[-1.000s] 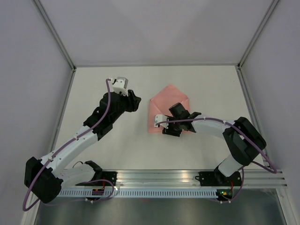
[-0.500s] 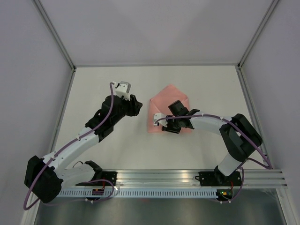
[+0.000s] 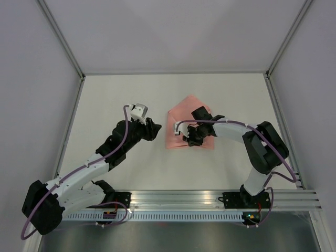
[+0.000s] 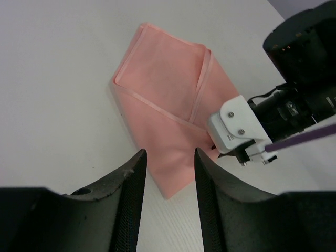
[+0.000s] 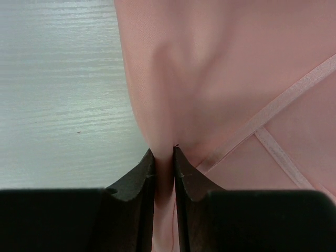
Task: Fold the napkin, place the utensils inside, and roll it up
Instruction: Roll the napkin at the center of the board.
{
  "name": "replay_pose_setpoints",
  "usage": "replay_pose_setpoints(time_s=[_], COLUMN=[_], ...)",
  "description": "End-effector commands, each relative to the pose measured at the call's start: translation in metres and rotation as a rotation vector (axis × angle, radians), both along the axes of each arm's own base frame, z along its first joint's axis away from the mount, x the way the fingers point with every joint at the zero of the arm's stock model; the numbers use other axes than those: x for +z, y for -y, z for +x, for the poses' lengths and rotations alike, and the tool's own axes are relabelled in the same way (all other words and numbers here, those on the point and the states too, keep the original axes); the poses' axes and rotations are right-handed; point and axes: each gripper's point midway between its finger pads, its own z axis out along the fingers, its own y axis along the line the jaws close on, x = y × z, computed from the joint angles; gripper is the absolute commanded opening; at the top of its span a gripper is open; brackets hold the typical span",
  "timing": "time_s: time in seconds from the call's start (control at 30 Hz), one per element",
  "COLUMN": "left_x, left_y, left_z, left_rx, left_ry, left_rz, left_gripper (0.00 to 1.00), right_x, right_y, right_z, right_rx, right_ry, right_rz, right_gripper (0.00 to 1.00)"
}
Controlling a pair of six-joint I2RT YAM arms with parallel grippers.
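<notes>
The thin, smooth pink napkin [image 3: 190, 107], folded into an angular shape with hemmed edges, is laid on the matte white table [image 3: 115, 94]. A raised ridge of cloth is pinched by the right gripper [image 5: 164, 156]. The left gripper [image 4: 169, 155] is parted and empty beside the cloth.

The right gripper [image 3: 189, 138] and its arm cover the napkin's [image 3: 191, 107] near right; the left gripper [image 3: 156, 131] stands just left; the far side is open.

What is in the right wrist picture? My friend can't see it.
The right gripper pinches a raised fold of the pink napkin between its two black jaws. White table shows on the left; hem lines cross on the right.
</notes>
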Motion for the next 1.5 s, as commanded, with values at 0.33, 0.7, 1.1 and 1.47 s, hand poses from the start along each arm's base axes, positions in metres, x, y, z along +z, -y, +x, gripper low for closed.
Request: replay_pose_setpoints(time_s=[0.33, 0.7, 1.1, 1.47], left_x=[-0.018, -0.060, -0.103, -0.143], left_y=[0.027, 0.072, 0.130, 0.151], left_z=[-0.030, -0.046, -0.043, -0.029], left_rx=[-0.092, -0.291, -0.425, -0.501], left_ry=[0.281, 0.378, 0.515, 0.578], left_rz=[0.078, 0.342, 0.637, 0.831], left_gripper=[0.46, 0.60, 0.68, 0.71], right_x=[-0.050, -0.056, -0.060, -0.060], right_y=[0.046, 0.051, 0.055, 0.056], right_z=[-0.052, -0.045, -0.044, -0.044], right_rx=[0.005, -0.012, -0.021, -0.017], right_ry=[-0.404, -0.468, -0.509, -0.539], right_rz=[-0.134, -0.147, -0.162, -0.175], right_gripper=[0.17, 0.17, 0.16, 0.16])
